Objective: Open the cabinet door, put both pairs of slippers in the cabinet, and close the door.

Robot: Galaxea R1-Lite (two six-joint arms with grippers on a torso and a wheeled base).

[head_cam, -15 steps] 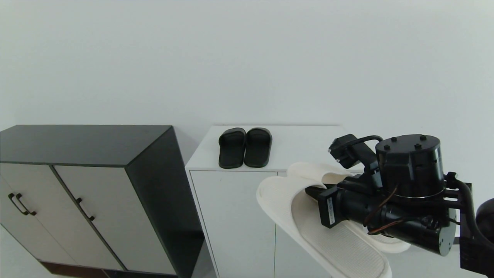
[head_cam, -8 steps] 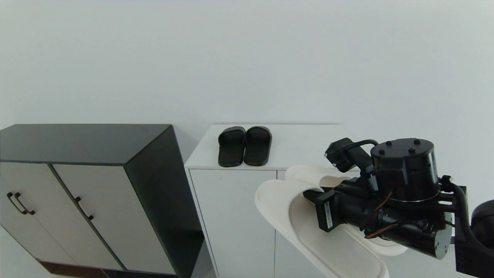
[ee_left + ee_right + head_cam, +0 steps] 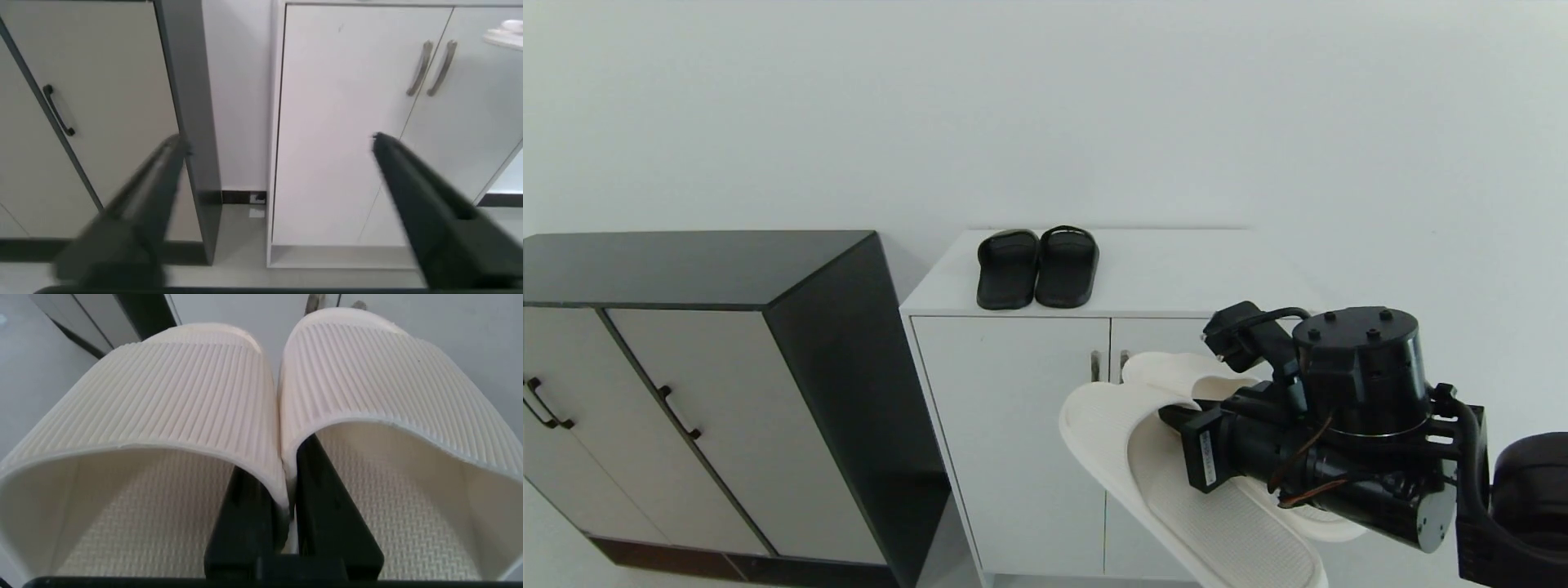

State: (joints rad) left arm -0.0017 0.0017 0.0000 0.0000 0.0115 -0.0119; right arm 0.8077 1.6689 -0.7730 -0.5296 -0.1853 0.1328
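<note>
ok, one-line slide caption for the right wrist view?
Right tool gripping both cream slippers together by their adjoining strap edges.

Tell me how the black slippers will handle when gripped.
The black slippers look like moulded foam, so probably light and bendy. Flat soles on the white cabinet should slide, not roll. Lying side by side, they could likely be pinched together by the straps.

No text is legible; one small label (image 3: 1213, 451) seems unreadable.
</note>
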